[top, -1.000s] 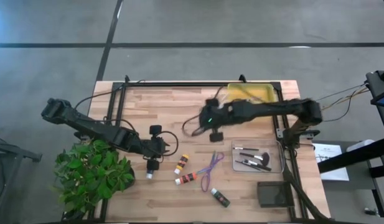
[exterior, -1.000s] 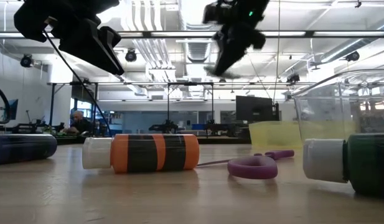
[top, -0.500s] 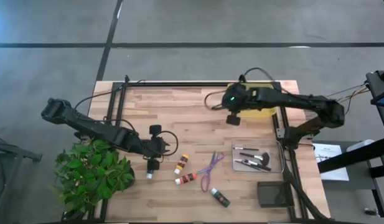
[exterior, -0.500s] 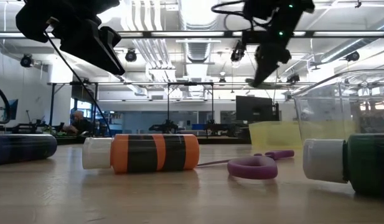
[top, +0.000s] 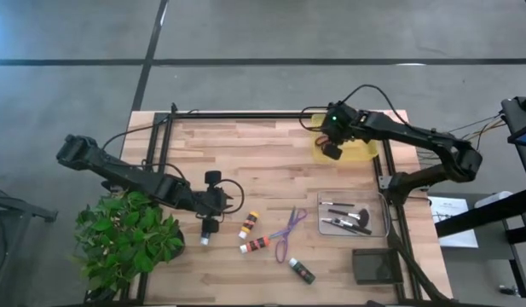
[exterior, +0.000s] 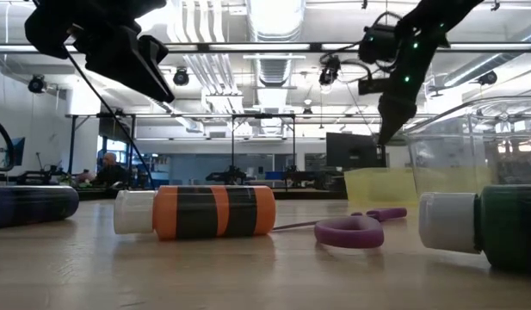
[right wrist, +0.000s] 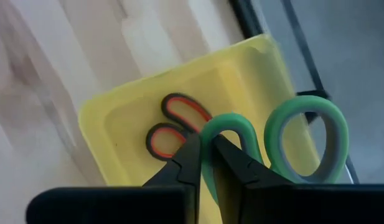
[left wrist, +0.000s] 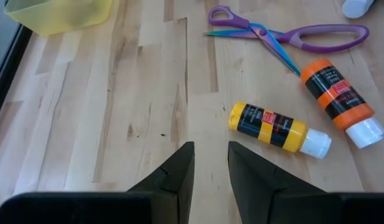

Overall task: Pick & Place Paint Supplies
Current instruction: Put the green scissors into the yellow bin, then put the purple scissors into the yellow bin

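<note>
**Over the yellow tray: green scissors pinched**

High view: the right end effector (top: 331, 151) hangs over the yellow tray (top: 362, 128) at the worktop's (top: 245, 145) far edge.

Right wrist view: its fingers pinch the green-handled scissors (right wrist: 276, 143) above red-handled scissors (right wrist: 173, 124) lying in the tray.

Left wrist view: the left end effector (left wrist: 210, 165), slightly spread and holding nothing, is near the yellow tube (left wrist: 277, 127).

Four paint tubes (top: 254, 245), three pairs of scissors (top: 288, 228) (one purple, two over the yellow tray (top: 358, 128)), one potted plant (top: 126, 241).
</note>
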